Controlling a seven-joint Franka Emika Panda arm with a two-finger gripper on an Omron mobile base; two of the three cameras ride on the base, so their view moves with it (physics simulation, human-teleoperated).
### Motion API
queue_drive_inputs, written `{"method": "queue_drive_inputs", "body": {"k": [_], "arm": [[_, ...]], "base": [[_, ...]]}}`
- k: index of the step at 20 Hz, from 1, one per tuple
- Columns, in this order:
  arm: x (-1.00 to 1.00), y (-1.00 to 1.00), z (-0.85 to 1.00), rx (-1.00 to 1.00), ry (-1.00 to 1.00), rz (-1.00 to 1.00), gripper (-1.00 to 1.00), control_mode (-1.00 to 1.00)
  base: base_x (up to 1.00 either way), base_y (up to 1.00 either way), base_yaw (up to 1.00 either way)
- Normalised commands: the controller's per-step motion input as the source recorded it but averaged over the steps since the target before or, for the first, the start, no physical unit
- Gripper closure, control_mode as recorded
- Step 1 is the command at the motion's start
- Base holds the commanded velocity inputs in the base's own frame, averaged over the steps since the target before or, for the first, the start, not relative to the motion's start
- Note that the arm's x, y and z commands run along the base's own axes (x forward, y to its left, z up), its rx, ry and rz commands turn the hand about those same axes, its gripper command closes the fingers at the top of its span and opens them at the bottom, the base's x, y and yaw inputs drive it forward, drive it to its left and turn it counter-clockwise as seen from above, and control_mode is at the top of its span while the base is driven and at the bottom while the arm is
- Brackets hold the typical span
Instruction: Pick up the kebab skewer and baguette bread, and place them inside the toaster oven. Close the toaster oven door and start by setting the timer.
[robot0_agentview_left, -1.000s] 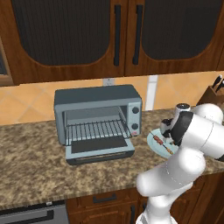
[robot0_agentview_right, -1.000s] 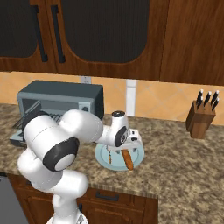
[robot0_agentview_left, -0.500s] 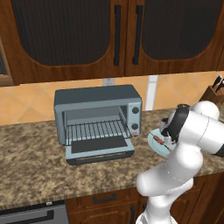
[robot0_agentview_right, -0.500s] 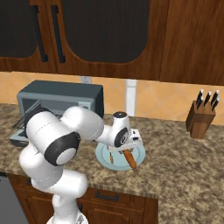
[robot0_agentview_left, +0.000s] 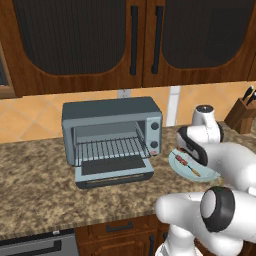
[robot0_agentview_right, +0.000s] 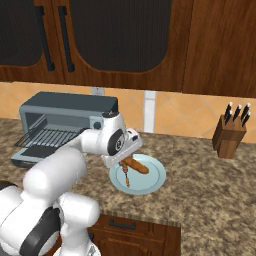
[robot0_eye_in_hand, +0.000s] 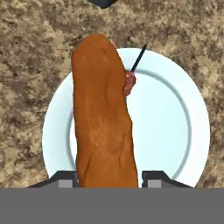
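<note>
On the granite counter (robot0_agentview_right: 200, 195), right of the oven (robot0_agentview_left: 112, 132), the gripper (robot0_eye_in_hand: 107, 178) is closed on the baguette (robot0_eye_in_hand: 103, 118), a finger (robot0_eye_in_hand: 65, 178) on each side of the loaf, above the plate (robot0_eye_in_hand: 170, 118). The skewer (robot0_eye_in_hand: 130, 81) peeks out beside the baguette, over the plate. The oven door (robot0_agentview_left: 115, 172) lies open, rack bare.

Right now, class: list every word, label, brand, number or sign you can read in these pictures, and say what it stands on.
None can be read. The toaster oven shows knobs with no legible marks; the plate, baguette bread and knife block bear no writing.
</note>
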Motion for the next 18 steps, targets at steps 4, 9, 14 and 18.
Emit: {"method": "queue_drive_inputs", "body": {"k": [4,9,14,18], "arm": [[-0.08,1.00,0.70,-0.11,0.00,0.42,1.00,-1.00],[0.00,1.00,0.59,0.00,-0.01,0.37,1.00,-1.00],[0.06,1.00,0.33,0.00,0.00,0.21,1.00,-1.00],[0.17,1.00,0.06,0.00,-0.07,0.10,1.00,-1.00]], "base": [[0.00,0.00,0.00],[0.00,0.00,0.00],[0.00,0.00,0.00],[0.00,0.00,0.00]]}}
